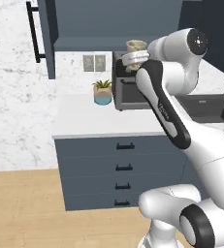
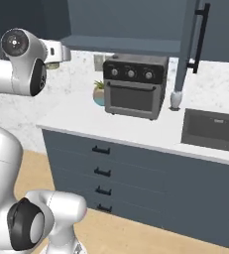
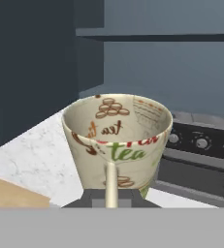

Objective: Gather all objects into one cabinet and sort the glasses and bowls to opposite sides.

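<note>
- As the hand view shows it, the end effector (image 3: pixel 111 193) holds a beige cup (image 3: pixel 117 140) printed with "tea", upright, up near the open cabinet (image 1: pixel 108 22).
- Its shelf (image 3: pixel 157 36) lies ahead above the black oven (image 2: pixel 135 84), bare where visible.
- By my judgement this cup is not yet placed; other glasses and the bowl remain.
</note>
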